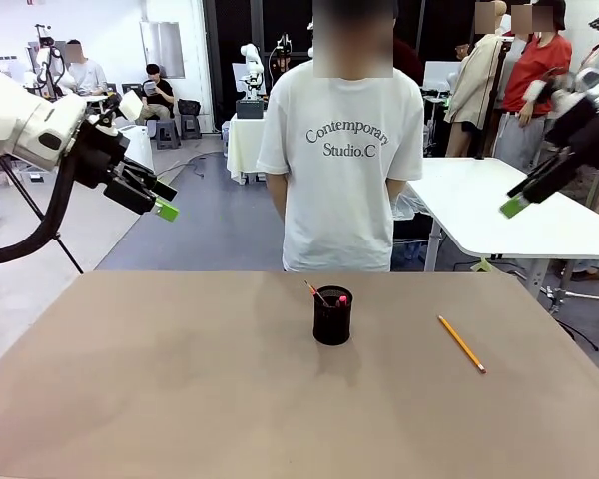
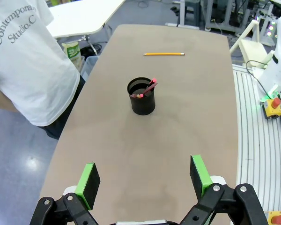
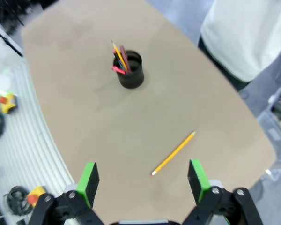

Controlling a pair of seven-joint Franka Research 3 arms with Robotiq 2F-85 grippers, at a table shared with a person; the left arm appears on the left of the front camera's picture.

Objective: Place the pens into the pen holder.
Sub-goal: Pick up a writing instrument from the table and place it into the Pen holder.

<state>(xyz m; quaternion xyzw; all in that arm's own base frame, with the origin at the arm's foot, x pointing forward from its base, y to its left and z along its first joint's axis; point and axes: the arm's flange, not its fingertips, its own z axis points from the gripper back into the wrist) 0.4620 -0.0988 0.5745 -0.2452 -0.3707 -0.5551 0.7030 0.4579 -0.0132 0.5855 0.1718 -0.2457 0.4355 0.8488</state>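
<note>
The black mesh pen holder point(image 1: 331, 317) stands upright at the middle of the brown table, with a brownish-red pen point(image 1: 316, 292) and a dark pen with red ends point(image 1: 341, 300) leaning inside it. A yellow-orange pencil point(image 1: 461, 343) lies flat on the table to the holder's right. My left gripper point(image 1: 158, 203) hangs high at the left, open and empty. High at the right, my right gripper point(image 1: 517, 204) is also open and empty. The left wrist view looks between open fingers point(image 2: 89, 180) down at the holder point(image 2: 141, 97) and pencil point(image 2: 164, 54). In the right wrist view the pencil point(image 3: 173, 153) lies just beyond the right gripper point(image 3: 143, 177), the holder point(image 3: 131, 70) farther off.
A person in a white T-shirt point(image 1: 344, 150) stands at the table's far edge, arms behind the back. A white table point(image 1: 499, 205) stands beyond at the right. The brown tabletop point(image 1: 180, 379) is bare around the holder and pencil.
</note>
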